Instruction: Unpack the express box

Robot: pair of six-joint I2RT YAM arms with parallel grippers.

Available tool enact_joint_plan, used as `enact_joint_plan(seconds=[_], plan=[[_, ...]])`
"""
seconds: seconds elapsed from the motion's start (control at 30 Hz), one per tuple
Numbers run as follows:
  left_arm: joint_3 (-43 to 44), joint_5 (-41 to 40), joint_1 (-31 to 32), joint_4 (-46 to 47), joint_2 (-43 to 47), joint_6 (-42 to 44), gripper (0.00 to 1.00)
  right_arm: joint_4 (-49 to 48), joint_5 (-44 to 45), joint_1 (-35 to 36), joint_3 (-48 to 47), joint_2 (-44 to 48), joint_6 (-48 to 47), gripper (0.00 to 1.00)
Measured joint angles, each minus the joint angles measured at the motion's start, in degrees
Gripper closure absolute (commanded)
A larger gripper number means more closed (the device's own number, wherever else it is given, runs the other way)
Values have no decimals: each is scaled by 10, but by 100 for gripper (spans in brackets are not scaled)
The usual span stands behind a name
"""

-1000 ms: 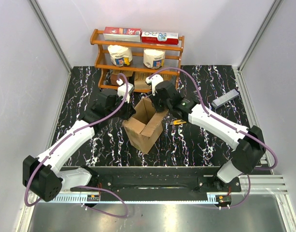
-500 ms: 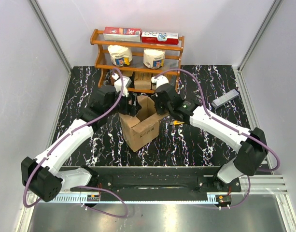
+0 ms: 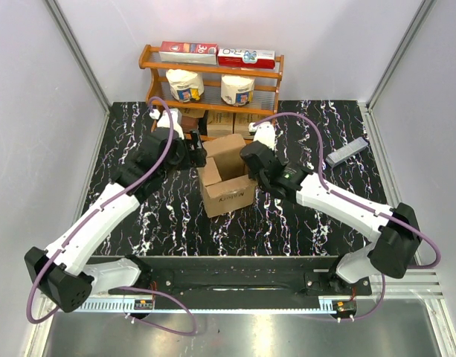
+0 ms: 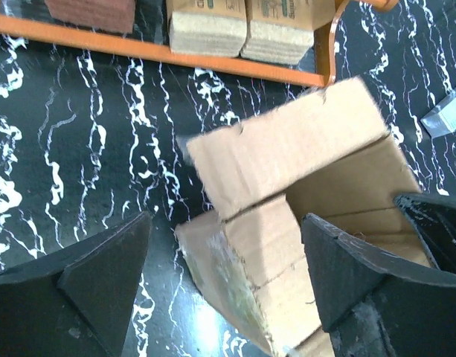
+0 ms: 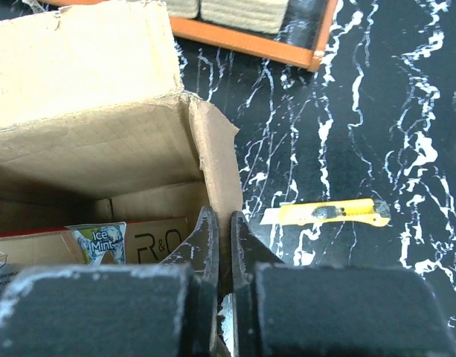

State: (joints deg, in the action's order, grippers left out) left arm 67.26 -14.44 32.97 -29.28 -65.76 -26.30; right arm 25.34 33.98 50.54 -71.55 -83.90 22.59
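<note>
A black table veined with white, marble-like, fills a booth of pale walls with metal posts in the corners; a wooden rack stands at the table's far edge. The express box sits on the table just in front of the rack's lower shelf, flaps up and its top open; dark lettering on its near face is too small to read. Inside it, the right wrist view shows a packet marked "Ice Mint" and a carton printed "R&O". The right gripper has its fingers pressed together on the box wall that faces away from the rack's left end, the cardboard edge running down between them. The left gripper is spread wide, with the box's near corner and a raised flap between its fingers, none of them touching. A yellow utility knife lies flat in front of the rack's right end; a grey flat bar lies well out to the rack's right. Small brown cartons line the rack's bottom shelf; their labels are blurred.
</note>
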Motion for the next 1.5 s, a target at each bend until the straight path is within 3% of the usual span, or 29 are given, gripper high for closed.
enact_joint_plan(seconds=[0.33,0.93,1.2,1.5], plan=[[24,2,25,-91,-42,-74,10,-10,75,6,0,-17,28,100],[70,4,66,-114,-158,-96,9,-26,84,10,0,-26,35,100],[96,-40,69,-157,-180,-97,21,-32,84,11,0,-28,43,100],[97,-70,74,-161,-132,-105,23,-35,85,14,0,-29,52,100]])
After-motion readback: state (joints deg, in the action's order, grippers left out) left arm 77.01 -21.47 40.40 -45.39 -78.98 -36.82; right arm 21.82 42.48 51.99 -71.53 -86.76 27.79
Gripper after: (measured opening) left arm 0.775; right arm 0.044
